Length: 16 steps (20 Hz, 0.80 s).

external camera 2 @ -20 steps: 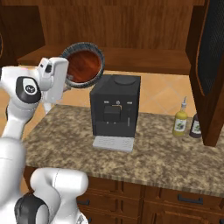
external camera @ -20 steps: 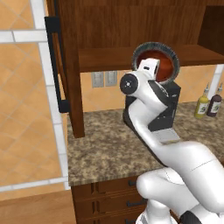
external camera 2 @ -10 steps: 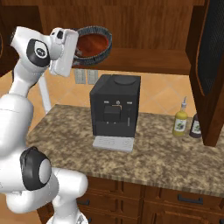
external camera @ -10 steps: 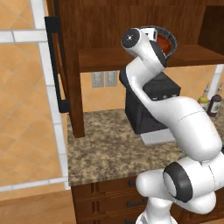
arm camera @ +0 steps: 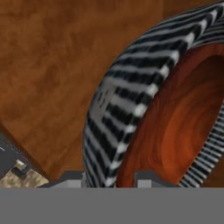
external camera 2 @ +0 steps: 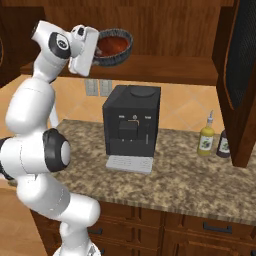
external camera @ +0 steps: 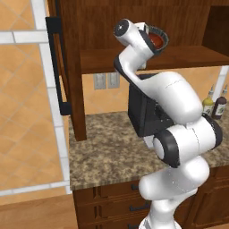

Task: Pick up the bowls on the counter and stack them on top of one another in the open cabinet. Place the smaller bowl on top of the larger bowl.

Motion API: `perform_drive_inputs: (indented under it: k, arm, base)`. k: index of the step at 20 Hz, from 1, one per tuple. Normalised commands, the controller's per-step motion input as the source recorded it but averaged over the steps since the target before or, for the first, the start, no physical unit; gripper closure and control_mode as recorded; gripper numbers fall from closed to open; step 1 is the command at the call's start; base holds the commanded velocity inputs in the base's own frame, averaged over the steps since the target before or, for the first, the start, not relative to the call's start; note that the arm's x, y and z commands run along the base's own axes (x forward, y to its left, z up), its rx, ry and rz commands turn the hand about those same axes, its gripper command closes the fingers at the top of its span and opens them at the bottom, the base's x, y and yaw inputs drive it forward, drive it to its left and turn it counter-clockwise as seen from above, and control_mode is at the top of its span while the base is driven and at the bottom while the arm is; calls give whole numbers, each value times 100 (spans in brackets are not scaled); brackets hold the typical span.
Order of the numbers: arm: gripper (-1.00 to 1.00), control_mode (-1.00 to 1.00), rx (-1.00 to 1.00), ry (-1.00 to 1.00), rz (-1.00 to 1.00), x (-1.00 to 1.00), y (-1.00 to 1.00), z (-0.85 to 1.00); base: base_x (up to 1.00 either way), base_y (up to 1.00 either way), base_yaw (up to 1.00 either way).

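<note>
My gripper [external camera 2: 94, 48] is raised to shelf height and shut on the rim of the larger bowl [external camera 2: 120, 54], whose ribbed dark side [arm camera: 127, 100] shows close up in the hand view. Its inside is all glossy reddish-brown [arm camera: 179, 127]: the smaller bowl [external camera 2: 111, 45] seems to lie nested in it. The pair is held tilted, just above the front of the open cabinet's wood shelf [external camera 2: 165, 67]. From the left base, the bowls [external camera: 157, 39] peek out behind my hand, over the shelf [external camera: 188, 56]. The granite counter [external camera 2: 190, 185] lies below.
A black coffee machine [external camera 2: 131, 125] stands on the counter under the shelf. Two bottles [external camera 2: 205, 141] [external camera 2: 223, 145] stand to its right. The cabinet's open doors hang at the right [external camera 2: 240, 75] and, with a long black handle [external camera: 56, 67], at the left.
The arm has swung up and carried the bowls from in front of the coffee machine's top up to the cabinet shelf's height, closer to the opening.
</note>
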Motion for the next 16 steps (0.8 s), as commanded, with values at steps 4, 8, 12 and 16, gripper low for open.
perform_drive_inputs:
  k: [4,8,12,16]
  arm:
    - [-100,-100,-2,-19,0,-26,0,-24]
    - [-100,-100,0,-17,0,-84,0,-18]
    - [-100,-100,0,-11,-5,-100,-22,-81]
    - [-100,-100,0,0,-11,-100,-57,-100]
  base:
    - [0,0,0]
    - [0,0,0]
    - [0,0,0]
    - [0,0,0]
